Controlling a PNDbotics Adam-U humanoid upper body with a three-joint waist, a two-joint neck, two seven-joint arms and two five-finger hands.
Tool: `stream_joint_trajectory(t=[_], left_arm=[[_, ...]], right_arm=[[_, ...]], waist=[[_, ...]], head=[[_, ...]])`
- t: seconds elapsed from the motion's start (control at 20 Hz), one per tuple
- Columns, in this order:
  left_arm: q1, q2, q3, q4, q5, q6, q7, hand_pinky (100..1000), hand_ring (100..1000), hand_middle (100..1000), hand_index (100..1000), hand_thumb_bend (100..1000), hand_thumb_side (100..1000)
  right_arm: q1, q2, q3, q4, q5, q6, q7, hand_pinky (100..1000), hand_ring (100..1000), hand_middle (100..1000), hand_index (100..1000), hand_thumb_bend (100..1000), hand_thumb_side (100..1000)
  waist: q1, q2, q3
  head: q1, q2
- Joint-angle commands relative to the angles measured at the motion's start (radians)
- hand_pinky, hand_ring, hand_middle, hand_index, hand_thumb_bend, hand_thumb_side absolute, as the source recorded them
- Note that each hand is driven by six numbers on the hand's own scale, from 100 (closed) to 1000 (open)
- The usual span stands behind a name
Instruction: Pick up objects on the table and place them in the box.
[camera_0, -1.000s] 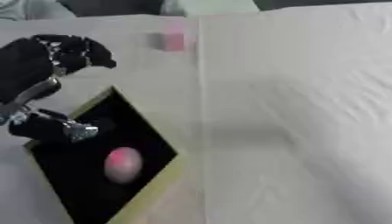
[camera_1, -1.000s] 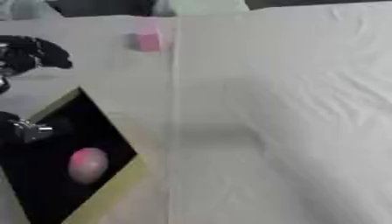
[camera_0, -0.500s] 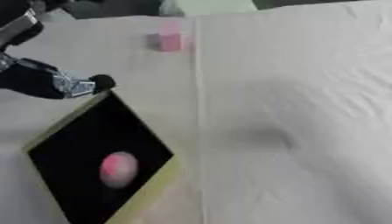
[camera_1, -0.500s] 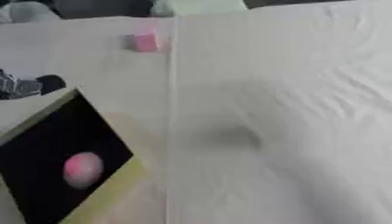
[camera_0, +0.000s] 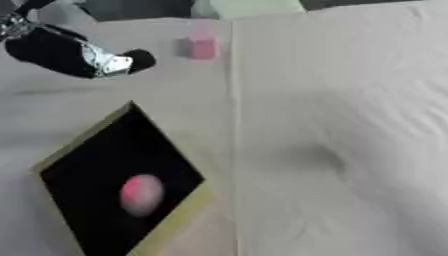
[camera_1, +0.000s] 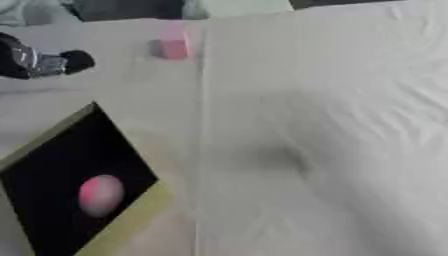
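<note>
A small pink block stands on the white cloth near the table's far edge. A black-lined box with a yellowish rim lies askew at the lower left, and a pink rounded object rests inside it. Only part of my left hand shows at the upper left, black with a silver joint. It hovers beyond the box's far corner, to the left of the pink block and apart from it. It holds nothing that I can see. My right hand is out of both views.
The white cloth covers the table, with a straight seam running from far to near just right of the box. A dark strip and a pale green shape lie along the far edge.
My left hand has moved up from over the box's left side toward the table's far edge. The box, the pink object inside it and the pink block have stayed put.
</note>
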Motion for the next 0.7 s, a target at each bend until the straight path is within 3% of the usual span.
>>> stream_joint_trajectory(t=[0.05, 0.7], left_arm=[[-0.051, -0.021, 0.002, 0.064, -0.013, -0.005, -0.028, 803, 842, 824, 907, 621, 561], [-0.208, -0.151, 0.017, 0.366, -0.140, -0.044, -0.063, 827, 864, 848, 926, 668, 536]], right_arm=[[-0.016, -0.035, -0.003, -0.016, 0.002, -0.003, 0.006, 780, 747, 655, 780, 438, 975], [-0.051, -0.031, 0.004, -0.016, -0.009, -0.011, 0.019, 780, 748, 656, 780, 435, 976]], waist=[[-0.004, -0.015, -0.006], [0.008, -0.001, -0.056]], head=[[0.017, -0.019], [0.064, -0.047]])
